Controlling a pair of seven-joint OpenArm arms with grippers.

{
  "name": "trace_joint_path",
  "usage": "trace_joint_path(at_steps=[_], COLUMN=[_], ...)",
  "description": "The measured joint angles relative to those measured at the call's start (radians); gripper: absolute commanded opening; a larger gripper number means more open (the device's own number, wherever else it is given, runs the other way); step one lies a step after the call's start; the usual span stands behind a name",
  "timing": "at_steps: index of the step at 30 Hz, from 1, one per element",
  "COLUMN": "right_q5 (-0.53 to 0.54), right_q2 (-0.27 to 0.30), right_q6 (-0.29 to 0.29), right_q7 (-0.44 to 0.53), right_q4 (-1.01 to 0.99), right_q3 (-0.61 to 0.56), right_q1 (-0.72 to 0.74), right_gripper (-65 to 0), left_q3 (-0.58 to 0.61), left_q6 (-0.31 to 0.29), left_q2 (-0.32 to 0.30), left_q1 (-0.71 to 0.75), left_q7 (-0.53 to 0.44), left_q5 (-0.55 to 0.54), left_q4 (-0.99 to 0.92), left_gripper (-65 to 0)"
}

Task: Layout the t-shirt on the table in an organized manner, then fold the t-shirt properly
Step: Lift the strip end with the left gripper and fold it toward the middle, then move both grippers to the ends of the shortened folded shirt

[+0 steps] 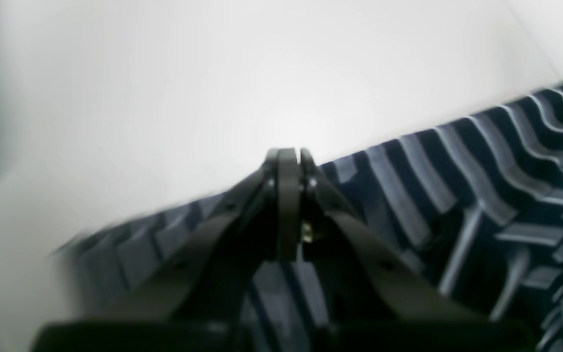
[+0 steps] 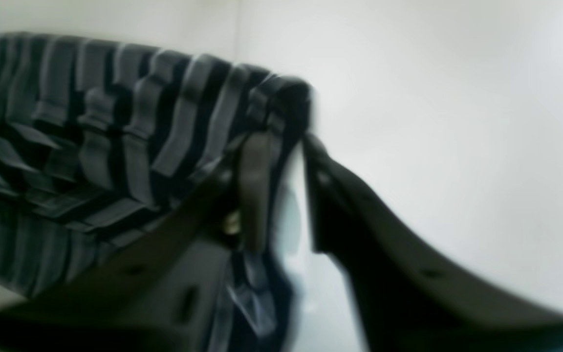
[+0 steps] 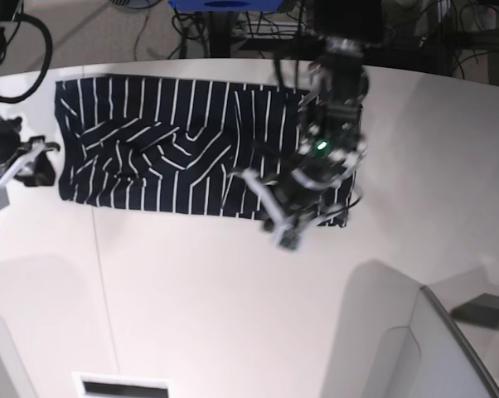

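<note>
one t-shirt, navy with thin white stripes, lying rumpled across the table. two grippers: left gripper jaws moving shut and empty over it; right gripper jaws parting beside cloth.

The dark, white-striped t-shirt lies folded into a long band, wrinkled at its middle, across the off-white table.
</note>
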Motion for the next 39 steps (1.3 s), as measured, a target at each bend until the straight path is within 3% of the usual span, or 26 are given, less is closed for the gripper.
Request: trace_joint_path(at_steps=[3, 6, 8, 12, 14, 16, 21, 27, 39], right_q5=[0.048, 0.115, 0.135, 0.168, 0.172, 0.173, 0.167, 0.198, 0.227], right_q2=[-0.019, -0.037, -0.039, -0.011, 0.011, 0.011, 0.007, 0.027, 0.035], right_q6=[-0.009, -0.007, -0.007, 0.021, 0.129, 0.178, 0.177, 0.189, 0.196], right_q7=[-0.058, -0.066, -0.084, -0.085, -0.094, -0.09, -0.086, -0.04, -0.018], right_q4=[0.002, -0.015, -0.051, -0.198, -0.277, -0.348, -0.441, -0.493, -0.49], right_q3=[0.038, 0.056, 0.067, 0.107, 0.106, 0.104, 0.098, 0.029, -0.122], right_q1=[-0.01, 0.004, 0.026, 0.054, 0.063, 0.082, 0.085, 0.091, 0.098], right_gripper=[-24.8, -8.9, -5.1, -5.1, -5.1, -5.1, -5.1, -5.3, -5.3], left_q3=[-0.089, -0.207, -0.269, -0.429, -0.488, -0.528, -0.535, -0.521, -0.229], left_q6=[0.001, 0.006, -0.007, -0.003, 0.006, 0.003, -0.007, -0.001, 0.007], left_q2=[-0.085, -0.119, -0.128, -0.195, -0.241, -0.269, -0.28, -0.285, -0.29], left_q1=[0.143, 0.232, 0.261, 0.337, 0.353, 0.347, 0.319, 0.204, 0.076], left_q7=[0.019, 0.032, 0.003, 0.014, 0.025, 0.006, 0.014, -0.103, -0.212], left_q5=[0.0, 0.01, -0.035, -0.253, -0.345, -0.41, -0.388, -0.354, -0.332], left_q4=[0.098, 0.175, 0.227, 0.236, 0.211, 0.192, 0.118, -0.089, -0.362], left_gripper=[-65.0, -65.0, -65.0, -65.0, -65.0, -65.0, -65.0, -65.0, -65.0])
